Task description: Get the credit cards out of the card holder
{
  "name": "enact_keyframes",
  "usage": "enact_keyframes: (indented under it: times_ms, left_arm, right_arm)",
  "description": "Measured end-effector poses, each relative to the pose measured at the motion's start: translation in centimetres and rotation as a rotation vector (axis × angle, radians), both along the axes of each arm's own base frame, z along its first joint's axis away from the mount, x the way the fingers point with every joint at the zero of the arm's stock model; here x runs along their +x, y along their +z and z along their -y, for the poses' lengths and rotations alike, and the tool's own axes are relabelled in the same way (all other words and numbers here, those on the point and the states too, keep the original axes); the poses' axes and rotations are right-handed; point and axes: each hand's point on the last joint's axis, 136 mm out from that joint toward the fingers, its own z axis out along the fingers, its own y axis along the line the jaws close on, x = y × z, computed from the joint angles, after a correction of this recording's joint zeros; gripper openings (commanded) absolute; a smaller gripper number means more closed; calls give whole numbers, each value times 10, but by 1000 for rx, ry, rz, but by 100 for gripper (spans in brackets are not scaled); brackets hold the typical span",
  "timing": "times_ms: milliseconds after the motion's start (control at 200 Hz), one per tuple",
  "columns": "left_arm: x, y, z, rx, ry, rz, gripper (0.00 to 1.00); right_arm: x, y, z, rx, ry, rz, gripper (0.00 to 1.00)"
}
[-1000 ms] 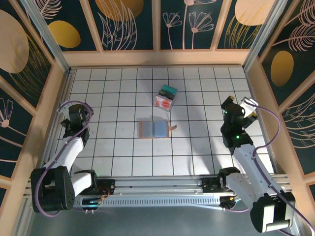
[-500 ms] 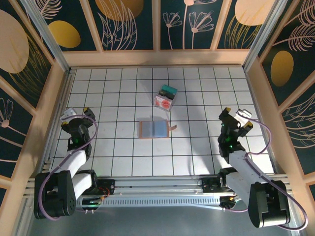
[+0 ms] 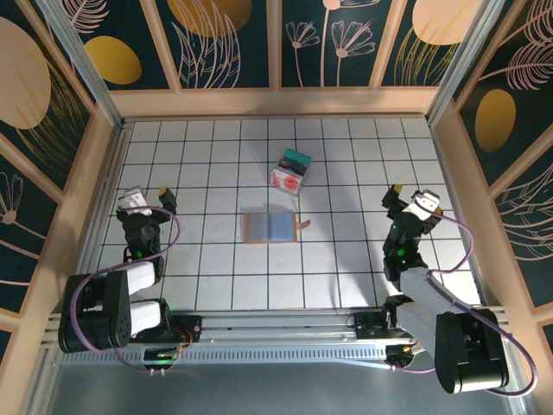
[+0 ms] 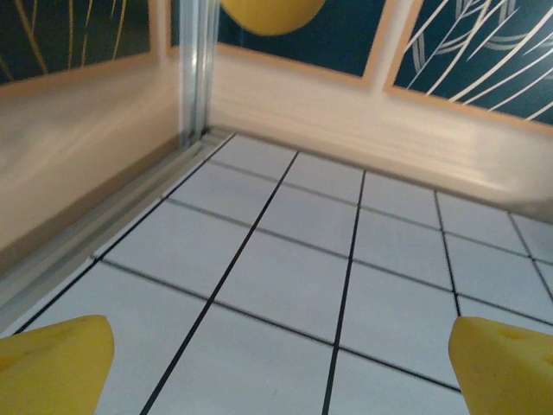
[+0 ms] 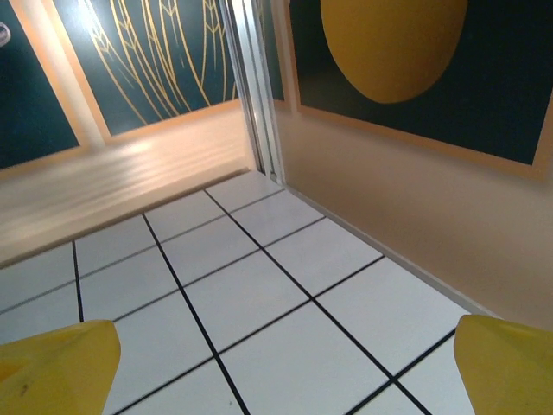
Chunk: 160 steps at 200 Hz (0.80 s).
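Observation:
The card holder (image 3: 273,227) lies open and flat in the middle of the tiled table, its blue-grey inside up and a small brown tab on its right edge. No loose credit cards are visible beside it. My left gripper (image 3: 148,201) is far to its left, near the left wall, open with nothing between its yellow fingertips (image 4: 52,363). My right gripper (image 3: 412,199) is far to the right of the holder, near the right wall, also open and empty, its yellow fingertips (image 5: 510,363) wide apart over bare tiles.
A clear plastic box (image 3: 291,171) with red and teal contents stands just behind the card holder. Wooden walls (image 3: 449,156) close the table on the left, back and right. The left wrist view faces the back-left corner, the right wrist view the back-right corner.
The right gripper has moved lower, while the left has kept its height; the left gripper shifted slightly right, the right gripper slightly left. The card holder and box have not moved.

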Motion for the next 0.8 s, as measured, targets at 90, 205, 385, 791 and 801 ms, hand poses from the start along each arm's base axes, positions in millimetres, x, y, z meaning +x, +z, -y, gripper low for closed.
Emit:
enact_keyframes:
  times_ms: [90,205,385,791,801]
  left_arm:
    - [3,-1,3,14,-19,13,99]
    - [8,-12,8,31,-44,-9,99]
    - [23,-28,41,109,-145,-60,99]
    - [26,-20,24,138,-27,-42,99]
    - [26,-20,23,138,-23,-42,99]
  right_arm:
    - [1,3,0,1,10,17,99]
    - [2,6,-1,4,15,33,99]
    - [-2,2,-1,-3,25,45,99]
    - [-5,-8,0,-32,62,73,99]
    - [-5,-9,0,-33,63,72,99]
